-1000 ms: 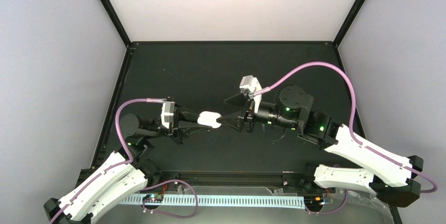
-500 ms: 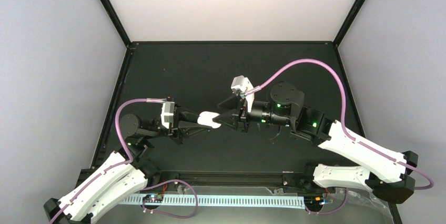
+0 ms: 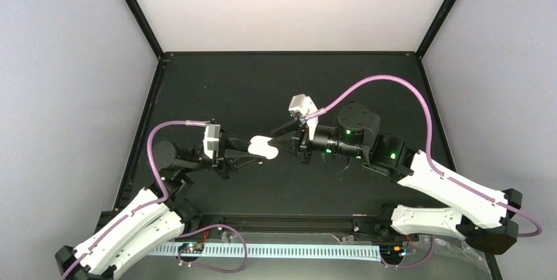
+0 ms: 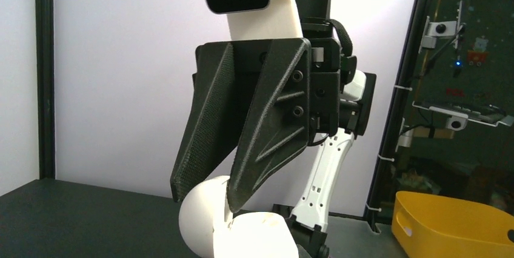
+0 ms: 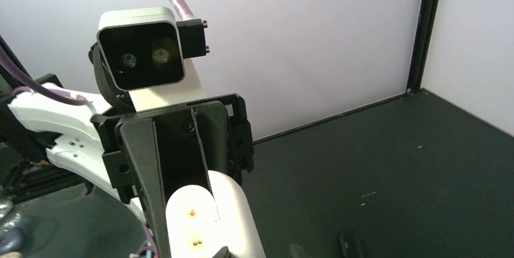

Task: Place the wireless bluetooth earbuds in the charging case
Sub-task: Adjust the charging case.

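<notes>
The white charging case [image 3: 265,146] hangs above the middle of the table between both arms. My left gripper [image 3: 253,149] is shut on its left end. In the right wrist view the case [image 5: 209,221] sits between the left fingers [image 5: 142,173] and shows a flat face with a red dot and two gold contacts. My right gripper [image 3: 281,145] meets the case from the right. In the left wrist view its black fingers [image 4: 267,125] straddle the rounded lid [image 4: 200,215], one tip in the seam against the base [image 4: 260,237]. The earbuds are out of view.
The black table [image 3: 263,89] is bare. A yellow bin [image 4: 448,224] stands beyond the table's edge. Black frame posts [image 3: 134,10] and pale walls enclose the table.
The right gripper moved left to the case and narrowed its jaws onto the right end. The left gripper tilted the case slightly and kept its hold.
</notes>
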### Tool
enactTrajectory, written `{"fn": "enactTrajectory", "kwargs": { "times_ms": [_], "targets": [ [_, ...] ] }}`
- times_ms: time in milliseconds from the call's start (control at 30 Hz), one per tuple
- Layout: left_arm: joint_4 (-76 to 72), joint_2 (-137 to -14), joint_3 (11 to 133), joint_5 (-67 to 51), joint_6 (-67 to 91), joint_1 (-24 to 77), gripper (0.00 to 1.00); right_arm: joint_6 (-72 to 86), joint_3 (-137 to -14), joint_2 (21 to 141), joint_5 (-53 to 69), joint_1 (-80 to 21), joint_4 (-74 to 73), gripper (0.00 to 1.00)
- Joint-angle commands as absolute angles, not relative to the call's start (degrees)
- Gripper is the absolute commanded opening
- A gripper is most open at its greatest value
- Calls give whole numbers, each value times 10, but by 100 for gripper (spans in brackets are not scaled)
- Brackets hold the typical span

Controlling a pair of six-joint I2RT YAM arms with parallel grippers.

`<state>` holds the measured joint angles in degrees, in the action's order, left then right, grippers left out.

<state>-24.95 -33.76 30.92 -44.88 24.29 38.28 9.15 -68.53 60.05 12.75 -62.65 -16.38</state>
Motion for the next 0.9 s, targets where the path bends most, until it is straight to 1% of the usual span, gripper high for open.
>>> {"fn": "enactTrajectory", "kwargs": {
  "times_ms": [0, 67, 300, 400, 567, 867],
  "targets": [
    [-264, -341, 318, -438, 255, 384, 2, 76, -688, 594, 100, -629, -163, 22],
    [-264, -343, 319, -434, 258, 384, 4, 67, -687, 594, 91, -632, -165, 18],
    [-262, -352, 322, -428, 265, 385, 7, 44, -687, 599, 62, -643, -172, 12],
    [-258, -355, 323, -423, 269, 384, 13, 39, -686, 599, 51, -645, -172, 9],
    [-250, -357, 323, -414, 272, 385, 25, 29, -683, 597, 38, -647, -172, 1],
    [-239, -361, 323, -412, 273, 385, 31, 13, -679, 589, 25, -648, -166, 1]
  ]
}}
